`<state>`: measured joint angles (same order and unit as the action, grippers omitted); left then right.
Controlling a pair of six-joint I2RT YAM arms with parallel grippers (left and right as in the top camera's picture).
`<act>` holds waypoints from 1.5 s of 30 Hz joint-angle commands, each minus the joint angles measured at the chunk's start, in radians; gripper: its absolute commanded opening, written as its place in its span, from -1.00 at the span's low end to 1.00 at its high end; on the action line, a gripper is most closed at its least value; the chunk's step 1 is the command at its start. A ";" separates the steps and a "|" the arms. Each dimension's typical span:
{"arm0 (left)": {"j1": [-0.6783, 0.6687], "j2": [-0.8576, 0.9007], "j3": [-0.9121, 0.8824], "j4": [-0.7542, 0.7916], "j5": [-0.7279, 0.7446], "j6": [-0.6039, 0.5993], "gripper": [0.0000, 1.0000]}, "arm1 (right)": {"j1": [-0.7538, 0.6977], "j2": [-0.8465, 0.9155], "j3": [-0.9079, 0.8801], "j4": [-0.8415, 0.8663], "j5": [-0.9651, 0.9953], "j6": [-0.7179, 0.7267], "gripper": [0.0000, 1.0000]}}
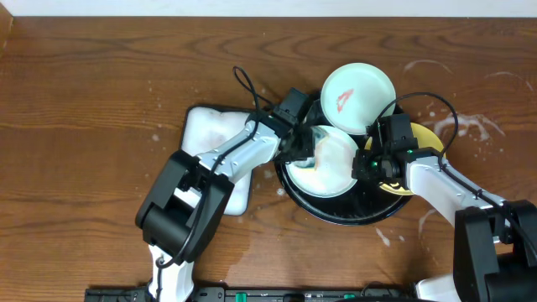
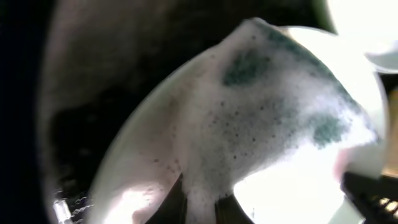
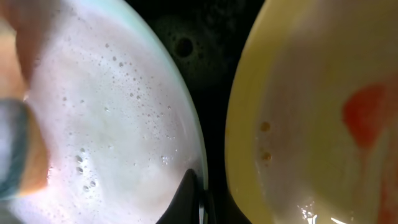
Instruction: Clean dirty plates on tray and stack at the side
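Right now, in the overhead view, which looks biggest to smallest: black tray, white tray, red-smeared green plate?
Largest: black tray.
Then: white tray, though the left arm hides part of it.
Smallest: red-smeared green plate.

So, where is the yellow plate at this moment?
In the overhead view the yellow plate lies on the right side of the black tray, partly under the right arm, next to the soapy mint-green plate.
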<state>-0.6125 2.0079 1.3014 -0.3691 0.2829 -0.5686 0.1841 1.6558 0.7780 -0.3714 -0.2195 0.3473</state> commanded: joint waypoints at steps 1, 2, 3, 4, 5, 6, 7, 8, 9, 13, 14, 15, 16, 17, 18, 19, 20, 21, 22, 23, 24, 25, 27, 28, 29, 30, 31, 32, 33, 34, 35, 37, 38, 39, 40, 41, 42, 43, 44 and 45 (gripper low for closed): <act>-0.029 0.040 -0.010 0.096 -0.062 -0.008 -0.85 | 0.014 0.081 -0.064 -0.031 0.072 -0.042 -0.98; -0.037 0.041 -0.010 0.125 -0.062 -0.008 -0.85 | 0.014 0.081 -0.064 -0.031 0.072 -0.042 -0.98; -0.045 0.044 -0.010 0.153 -0.061 -0.008 -0.84 | 0.014 0.081 -0.064 -0.032 0.072 -0.042 -0.98; -0.051 0.046 -0.010 0.175 -0.061 -0.008 -0.85 | 0.014 0.081 -0.064 -0.032 0.072 -0.042 -0.98; -0.057 0.048 -0.010 0.195 -0.061 -0.008 -0.85 | 0.014 0.081 -0.064 -0.032 0.072 -0.044 -0.98; -0.063 0.051 -0.010 0.209 -0.056 -0.009 -0.85 | 0.014 0.081 -0.064 -0.031 0.071 -0.050 -0.98; -0.069 0.051 -0.010 0.220 -0.043 -0.009 -0.85 | 0.014 0.081 -0.064 -0.031 0.072 -0.050 -0.98; -0.076 0.051 -0.010 0.235 -0.015 -0.009 -0.85 | 0.014 0.081 -0.064 -0.032 0.072 -0.050 -0.98; -0.082 0.051 -0.010 0.246 0.005 -0.008 -0.85 | 0.014 0.081 -0.064 -0.032 0.072 -0.050 -0.98; -0.098 0.051 -0.010 0.262 0.031 -0.008 -0.85 | 0.014 0.081 -0.064 -0.031 0.072 -0.050 -0.98; -0.099 0.051 -0.010 0.261 0.031 -0.003 -0.85 | 0.014 0.081 -0.064 -0.031 0.072 -0.050 -0.98; -0.099 0.051 -0.010 0.261 0.031 0.009 -0.84 | 0.014 0.081 -0.064 -0.031 0.072 -0.050 -0.98; -0.098 0.051 -0.010 0.261 0.031 0.033 -0.85 | 0.014 0.081 -0.064 -0.031 0.072 -0.050 -0.98; -0.095 0.051 -0.010 0.259 0.026 0.063 -0.85 | 0.014 0.081 -0.064 -0.031 0.072 -0.050 -0.98; -0.090 0.051 -0.010 0.254 0.009 0.091 -0.85 | 0.014 0.081 -0.064 -0.031 0.072 -0.050 -0.98; -0.084 0.051 -0.010 0.246 -0.014 0.111 -0.85 | 0.014 0.081 -0.064 -0.031 0.072 -0.050 -0.98; -0.075 0.051 -0.010 0.231 -0.062 0.133 -0.85 | 0.014 0.081 -0.064 -0.031 0.072 -0.050 -0.98; -0.066 0.051 -0.010 0.216 -0.106 0.149 -0.85 | 0.014 0.081 -0.064 -0.031 0.072 -0.050 -0.98; -0.055 0.051 -0.010 0.199 -0.147 0.170 -0.85 | 0.014 0.081 -0.064 -0.031 0.071 -0.050 -0.98; -0.045 0.051 -0.010 0.185 -0.177 0.187 -0.85 | 0.014 0.081 -0.064 -0.031 0.072 -0.050 -0.98; -0.033 0.051 -0.010 0.166 -0.209 0.204 -0.85 | 0.014 0.081 -0.064 -0.031 0.072 -0.050 -0.98; -0.021 0.051 -0.009 0.145 -0.233 0.207 -0.85 | 0.014 0.081 -0.064 -0.031 0.071 -0.050 -0.98; 0.004 0.050 -0.001 0.098 -0.251 0.209 -0.85 | 0.014 0.081 -0.064 -0.031 0.071 -0.050 -0.98; 0.021 0.049 0.008 0.063 -0.250 0.208 -0.85 | 0.014 0.081 -0.064 -0.031 0.071 -0.050 -0.98; 0.031 0.043 0.014 0.036 -0.250 0.200 -0.85 | 0.014 0.081 -0.064 -0.031 0.071 -0.050 -0.98; 0.039 0.036 0.020 0.012 -0.249 0.190 -0.85 | 0.014 0.081 -0.064 -0.031 0.071 -0.050 -0.98; 0.042 0.028 0.024 -0.006 -0.247 0.186 -0.85 | 0.014 0.081 -0.064 -0.030 0.071 -0.050 -0.98; 0.043 0.018 0.028 -0.025 -0.246 0.180 -0.85 | 0.014 0.081 -0.064 -0.030 0.071 -0.050 -0.98; 0.043 0.006 0.034 -0.046 -0.246 0.169 -0.85 | 0.014 0.081 -0.064 -0.030 0.071 -0.050 -0.98; 0.043 -0.007 0.039 -0.066 -0.242 0.159 -0.85 | 0.014 0.081 -0.064 -0.031 0.071 -0.050 -0.98; 0.039 -0.021 0.043 -0.080 -0.233 0.155 -0.86 | 0.014 0.081 -0.064 -0.030 0.071 -0.050 -0.98; 0.032 -0.050 0.053 -0.111 -0.202 0.155 -0.85 | 0.014 0.081 -0.064 -0.031 0.071 -0.049 -0.98; 0.029 -0.063 0.056 -0.124 -0.190 0.155 -0.85 | 0.014 0.081 -0.064 -0.031 0.071 -0.049 -0.98; 0.027 -0.081 0.057 -0.137 -0.178 0.155 -0.85 | 0.014 0.081 -0.064 -0.030 0.071 -0.049 -0.98; 0.026 -0.101 0.057 -0.151 -0.167 0.152 -0.85 | 0.014 0.081 -0.064 -0.031 0.071 -0.049 -0.98; 0.026 -0.117 0.057 -0.164 -0.158 0.152 -0.85 | 0.014 0.081 -0.064 -0.030 0.071 -0.049 -0.98; 0.026 -0.138 0.057 -0.179 -0.151 0.152 -0.85 | 0.014 0.081 -0.064 -0.029 0.071 -0.049 -0.98; 0.026 -0.160 0.057 -0.200 -0.151 0.152 -0.85 | 0.014 0.081 -0.064 -0.027 0.071 -0.049 -0.98; 0.027 -0.180 0.057 -0.218 -0.151 0.152 -0.85 | 0.014 0.081 -0.064 -0.024 0.071 -0.049 -0.98; 0.028 -0.204 0.057 -0.241 -0.151 0.153 -0.85 | 0.014 0.081 -0.064 -0.021 0.071 -0.049 -0.98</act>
<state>-0.5934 1.8923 1.3415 -0.5728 0.1505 -0.4065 0.1841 1.6558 0.7780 -0.3691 -0.2218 0.3470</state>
